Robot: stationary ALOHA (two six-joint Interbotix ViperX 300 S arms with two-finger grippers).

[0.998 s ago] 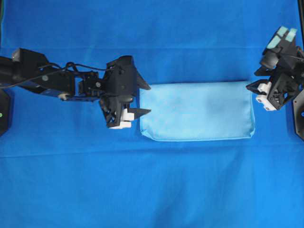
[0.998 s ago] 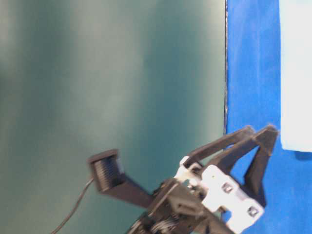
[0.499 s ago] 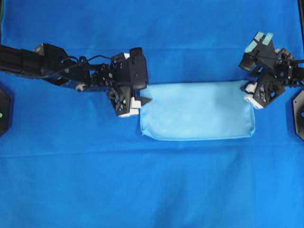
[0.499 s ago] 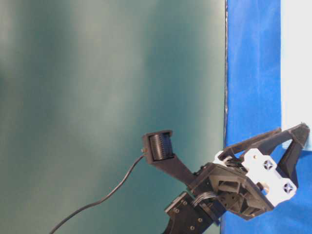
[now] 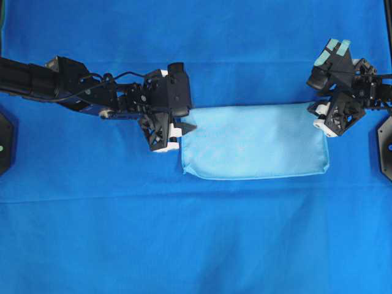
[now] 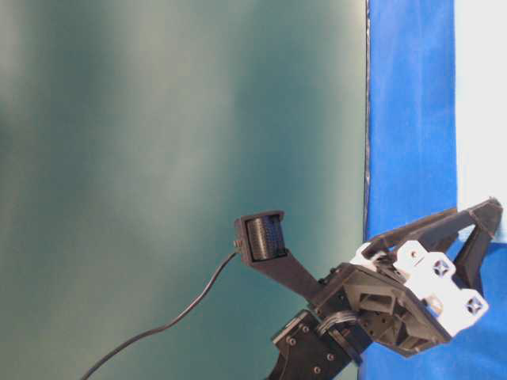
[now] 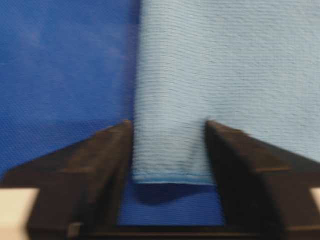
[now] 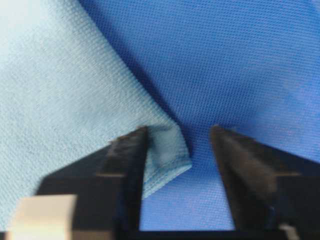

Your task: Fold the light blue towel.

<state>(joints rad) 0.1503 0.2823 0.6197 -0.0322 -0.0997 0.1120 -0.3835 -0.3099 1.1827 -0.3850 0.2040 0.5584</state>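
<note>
Overhead view: left gripper [image 5: 176,129] sits at centre-left, its fingers [image 7: 107,150] parted around the upper-left corner of the light blue towel [image 5: 254,142], which lies already halved at centre on the dark blue desk cloth [image 5: 196,245]. At right, the right gripper [image 5: 323,117] straddles the upper-right corner, fingers apart. Grasping looks underway; next, both should pinch shut, then lift and fold across.

The towel [image 5: 254,142] is a pale sky-blue cloth with a fine woven texture and a thin stitched hem. It lies flat, folded into a wide rectangle, just right of centre in the overhead frame, long side running left to right. Its lower edge looks rounded; its upper right corner curls up slightly.
</note>
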